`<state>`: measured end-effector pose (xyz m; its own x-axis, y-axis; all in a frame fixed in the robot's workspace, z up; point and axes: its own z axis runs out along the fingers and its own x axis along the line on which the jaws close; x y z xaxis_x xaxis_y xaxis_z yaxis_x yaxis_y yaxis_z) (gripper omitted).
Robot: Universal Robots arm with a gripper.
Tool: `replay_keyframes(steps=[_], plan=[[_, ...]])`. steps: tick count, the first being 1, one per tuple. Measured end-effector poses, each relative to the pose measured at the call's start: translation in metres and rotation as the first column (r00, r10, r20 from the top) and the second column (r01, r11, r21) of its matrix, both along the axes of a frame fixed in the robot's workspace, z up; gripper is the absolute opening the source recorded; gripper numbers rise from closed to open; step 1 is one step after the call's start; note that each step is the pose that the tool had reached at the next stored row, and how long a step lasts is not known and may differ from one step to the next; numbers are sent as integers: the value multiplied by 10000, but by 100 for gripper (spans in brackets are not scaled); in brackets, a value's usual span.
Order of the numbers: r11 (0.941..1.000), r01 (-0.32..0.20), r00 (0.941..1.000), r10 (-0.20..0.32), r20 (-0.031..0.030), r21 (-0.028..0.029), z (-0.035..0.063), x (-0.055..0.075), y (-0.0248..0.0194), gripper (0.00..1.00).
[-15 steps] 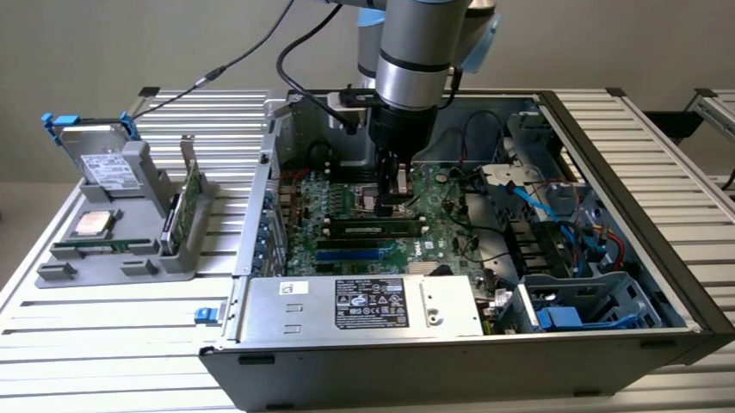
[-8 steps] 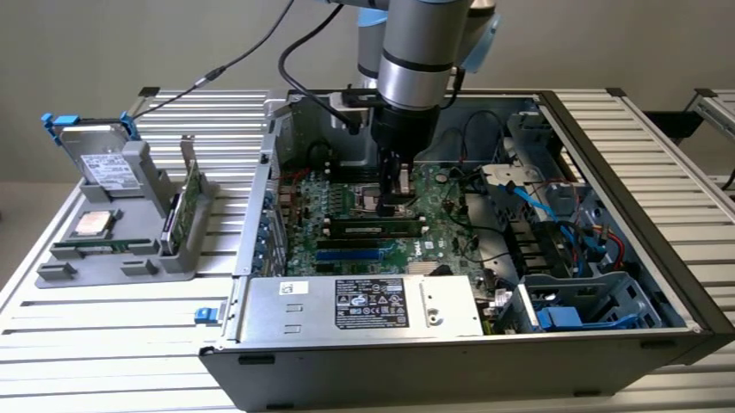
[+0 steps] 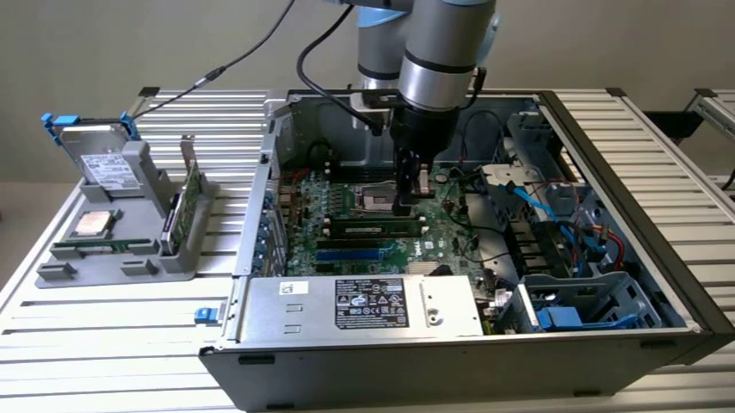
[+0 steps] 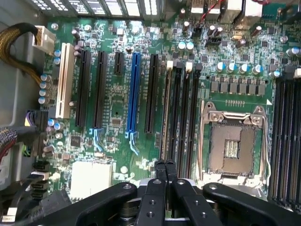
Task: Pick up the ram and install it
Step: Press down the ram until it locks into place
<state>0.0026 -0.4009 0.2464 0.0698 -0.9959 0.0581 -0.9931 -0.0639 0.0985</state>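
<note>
Gripper (image 4: 165, 165) narrow, fingers pressed together, holding nothing, tips just over the ram (image 4: 166, 113). Ram sits edge-on in the memory slots (image 4: 186, 113) at 9 o'clock of the CPU socket (image 4: 233, 146). Judgement: press straight down, evenly, until the latches click; avoid tilting.

You see the ram (image 3: 370, 229) partly hidden behind the gripper (image 3: 404, 205); in the wrist view the ram (image 4: 166, 113) shows edge-on, its chips and label hidden.
</note>
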Motion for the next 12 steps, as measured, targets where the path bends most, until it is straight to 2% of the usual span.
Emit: replay_keyframes(steps=[6,12], plan=[[10000,0,10000,0,78,0,-31,37,-6,10],[10000,0,9999,0,107,1,-131,37,-6,10]])
